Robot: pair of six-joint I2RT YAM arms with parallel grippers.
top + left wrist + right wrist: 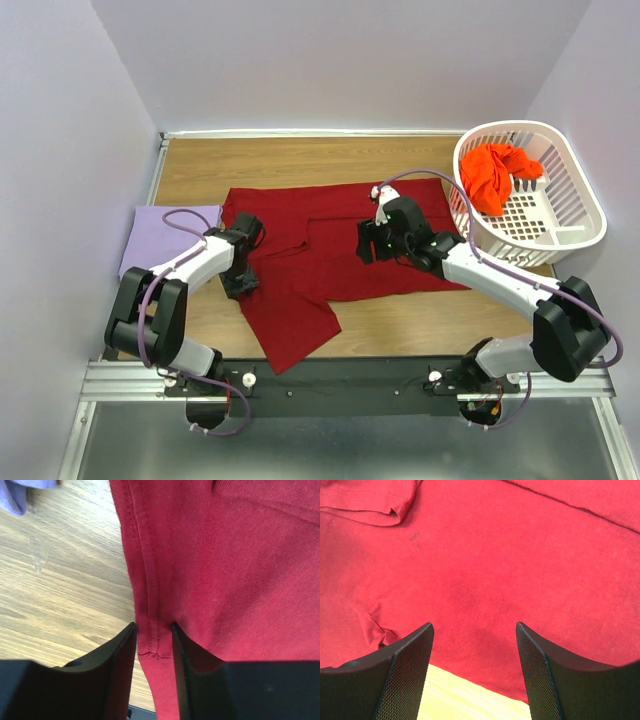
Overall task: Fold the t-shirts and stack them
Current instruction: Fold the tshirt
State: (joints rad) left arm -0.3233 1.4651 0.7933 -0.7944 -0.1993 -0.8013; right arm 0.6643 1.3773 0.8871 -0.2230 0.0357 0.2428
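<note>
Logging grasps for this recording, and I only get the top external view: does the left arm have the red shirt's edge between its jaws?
Observer: The left wrist view shows the crimson t-shirt with its stitched hem lying between the jaws of the left gripper. They stand narrowly apart, and I cannot confirm a pinch.
Operator: And the right one?
Observer: The right gripper has its jaws wide apart above flat cloth, holding nothing.
Operator: Is it over the middle of the shirt?
Observer: No, it is near an edge. Table wood shows between its jaws.
</note>
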